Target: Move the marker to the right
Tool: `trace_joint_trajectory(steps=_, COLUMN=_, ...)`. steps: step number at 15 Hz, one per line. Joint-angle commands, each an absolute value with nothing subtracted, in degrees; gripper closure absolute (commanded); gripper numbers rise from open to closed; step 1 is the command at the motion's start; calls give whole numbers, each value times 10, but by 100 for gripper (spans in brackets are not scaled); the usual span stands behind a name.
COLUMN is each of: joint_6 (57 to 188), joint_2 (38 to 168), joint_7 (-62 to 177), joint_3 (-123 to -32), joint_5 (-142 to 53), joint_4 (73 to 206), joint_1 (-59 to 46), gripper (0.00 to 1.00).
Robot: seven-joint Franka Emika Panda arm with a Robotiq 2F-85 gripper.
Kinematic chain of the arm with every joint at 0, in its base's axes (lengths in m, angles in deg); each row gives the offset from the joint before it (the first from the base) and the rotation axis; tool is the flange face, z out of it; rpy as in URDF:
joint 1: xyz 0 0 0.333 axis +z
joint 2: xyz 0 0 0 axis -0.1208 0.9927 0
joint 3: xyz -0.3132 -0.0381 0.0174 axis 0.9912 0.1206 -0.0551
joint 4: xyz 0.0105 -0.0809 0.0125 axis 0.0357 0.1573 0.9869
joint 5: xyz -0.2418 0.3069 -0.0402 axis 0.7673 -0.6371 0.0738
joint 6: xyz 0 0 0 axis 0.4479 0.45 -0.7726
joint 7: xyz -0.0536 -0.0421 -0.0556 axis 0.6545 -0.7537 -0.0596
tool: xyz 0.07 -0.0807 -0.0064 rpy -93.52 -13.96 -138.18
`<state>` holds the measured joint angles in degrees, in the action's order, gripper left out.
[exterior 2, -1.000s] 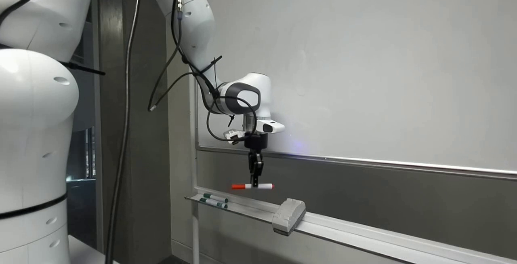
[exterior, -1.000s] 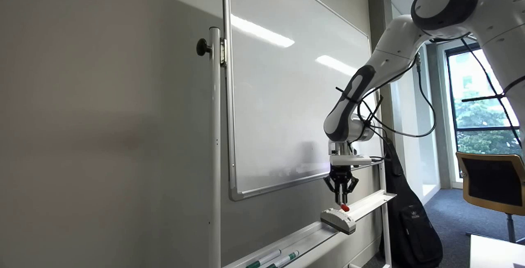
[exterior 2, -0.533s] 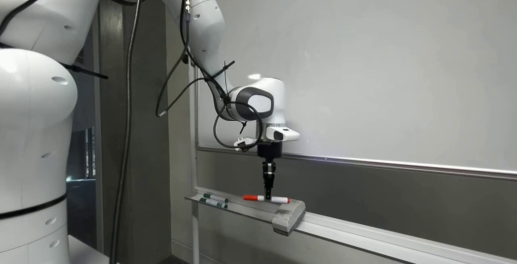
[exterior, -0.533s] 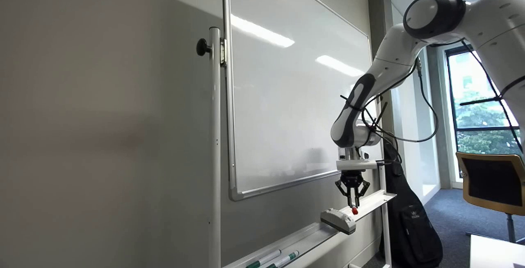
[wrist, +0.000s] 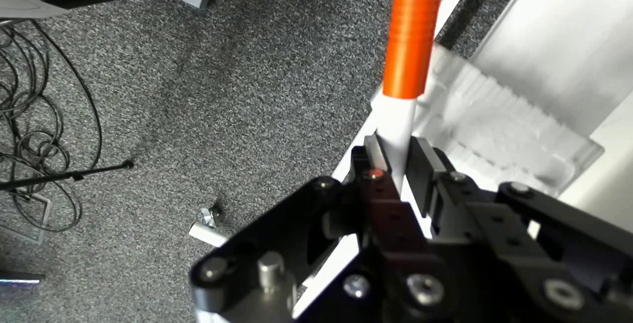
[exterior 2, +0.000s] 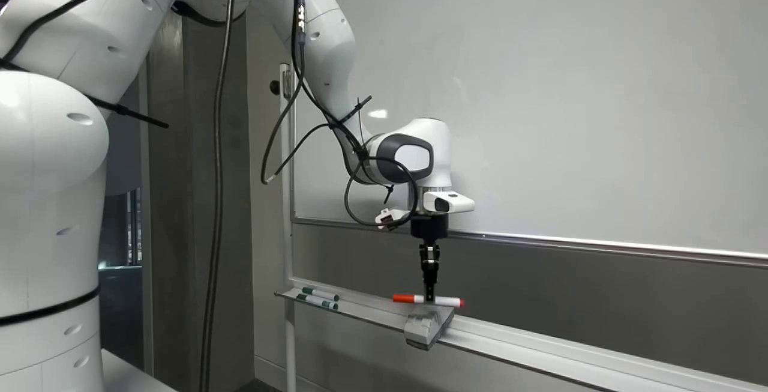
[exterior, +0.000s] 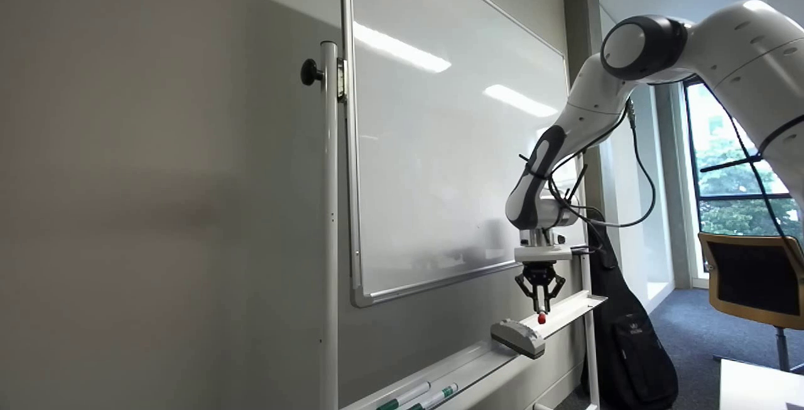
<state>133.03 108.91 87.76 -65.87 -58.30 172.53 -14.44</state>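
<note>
The marker (exterior 2: 450,301) has a white body and a red cap (exterior 2: 403,298). My gripper (exterior 2: 429,299) is shut on its middle and holds it level above the whiteboard's ledge (exterior 2: 540,350). In an exterior view the marker shows just above the grey-white eraser (exterior 2: 427,326); I cannot tell whether they touch. In an exterior view only the marker's red end (exterior: 542,319) shows below the gripper (exterior: 541,309). In the wrist view the red cap (wrist: 412,46) sticks out past the gripper (wrist: 397,144), and the pads press on the white body.
The eraser sits across the ledge and also shows in the wrist view (wrist: 509,125). Green-marked pens (exterior 2: 321,299) lie at one end of the ledge, also seen in an exterior view (exterior: 433,397). The whiteboard (exterior 2: 570,110) stands behind. Cables (exterior 2: 390,224) hang round the wrist.
In an exterior view my gripper has moved right and down with the marker, from left of the eraser to over it. The grip has stayed shut. The eraser and green-marked pens have not moved.
</note>
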Motion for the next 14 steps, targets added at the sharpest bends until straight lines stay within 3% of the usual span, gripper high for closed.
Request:
trace_joint_trajectory(steps=1, joint_6=1295, joint_2=1092, joint_7=863, joint_3=-654, joint_5=-602, joint_4=1686, joint_1=-176, gripper=95)
trace_joint_trajectory(steps=14, joint_6=1253, joint_2=1215, joint_7=881, joint_3=-662, joint_5=-657, joint_4=1547, joint_1=-220, gripper=95)
